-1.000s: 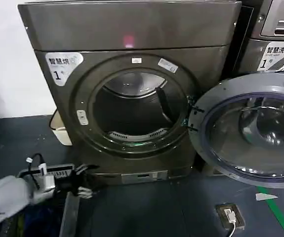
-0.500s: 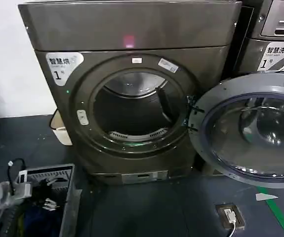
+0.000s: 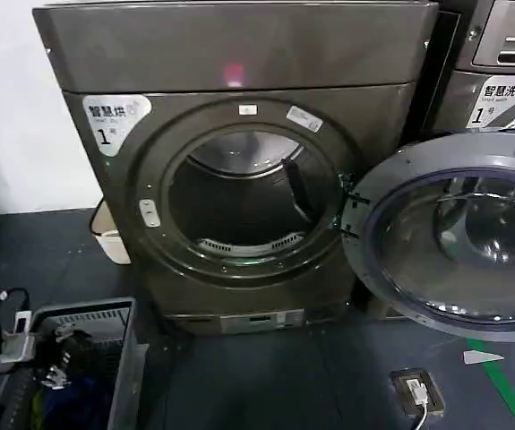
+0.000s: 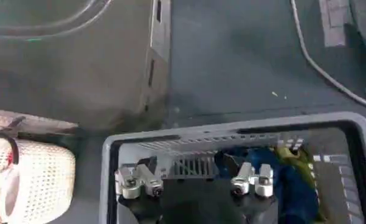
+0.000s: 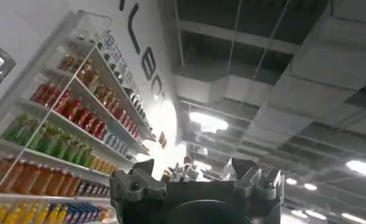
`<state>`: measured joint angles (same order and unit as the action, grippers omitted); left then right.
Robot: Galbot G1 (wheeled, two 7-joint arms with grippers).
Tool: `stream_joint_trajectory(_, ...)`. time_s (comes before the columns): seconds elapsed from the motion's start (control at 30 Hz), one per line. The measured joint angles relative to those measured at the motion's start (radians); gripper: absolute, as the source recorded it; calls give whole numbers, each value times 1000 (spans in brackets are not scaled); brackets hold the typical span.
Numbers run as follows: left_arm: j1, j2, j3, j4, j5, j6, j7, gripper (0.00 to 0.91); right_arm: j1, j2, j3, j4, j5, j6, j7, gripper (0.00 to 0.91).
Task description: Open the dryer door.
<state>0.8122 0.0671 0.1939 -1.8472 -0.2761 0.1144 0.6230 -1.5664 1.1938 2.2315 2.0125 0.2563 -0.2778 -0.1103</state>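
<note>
The door (image 3: 459, 235) hangs fully open right of the drum (image 3: 244, 202); task seems done. Left gripper (image 4: 194, 181), fingers apart, hovers over the basket (image 4: 231, 131).

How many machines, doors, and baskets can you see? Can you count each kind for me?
Machines: 2, the dryer and another one beside it
Open doors: 1, the door swung out to the right
Baskets: 2, a grey one with the left end effector over it, and a white one
Total: 5
</note>
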Motion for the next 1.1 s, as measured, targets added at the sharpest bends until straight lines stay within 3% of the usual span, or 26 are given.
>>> stream_joint_trajectory(0.43, 7, -12, -6, 91, 163, -90, 62, 907, -1, 1, -1, 7, 1, 2, -2, 907)
stream_joint_trajectory(1.1, 7, -9, -34, 119, 202, -120, 114, 907, -19, 22, 20, 17, 2, 5, -6, 907)
